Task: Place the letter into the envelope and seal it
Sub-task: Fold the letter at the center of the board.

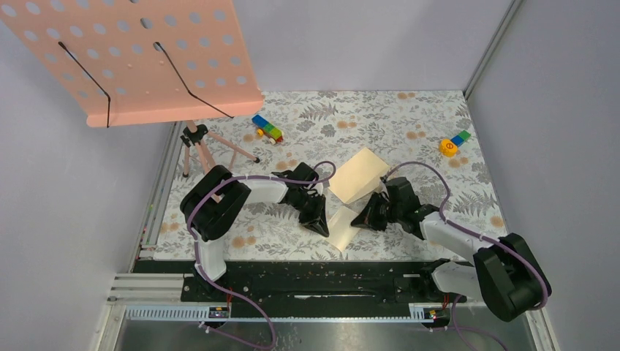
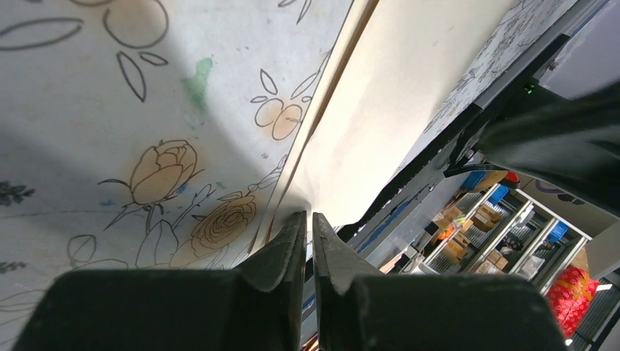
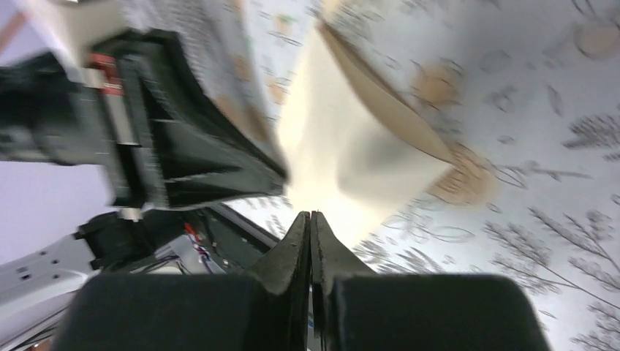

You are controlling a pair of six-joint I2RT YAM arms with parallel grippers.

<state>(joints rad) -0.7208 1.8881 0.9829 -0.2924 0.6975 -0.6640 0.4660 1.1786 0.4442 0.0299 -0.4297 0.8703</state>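
The letter (image 1: 358,174) lies between left gripper (image 1: 321,226) and right gripper (image 1: 357,219) (touching both).

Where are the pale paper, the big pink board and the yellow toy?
pale paper (image 2: 395,110), left wrist view, the middle of its flat face.
pink board (image 1: 146,58), top external view, the middle of its holed face.
yellow toy (image 1: 448,147), top external view, its round yellow part.

Pink stand (image 1: 146,58) top-L, 2 block toys (image 1: 267,130) on floral cloth (image 1: 439,190).
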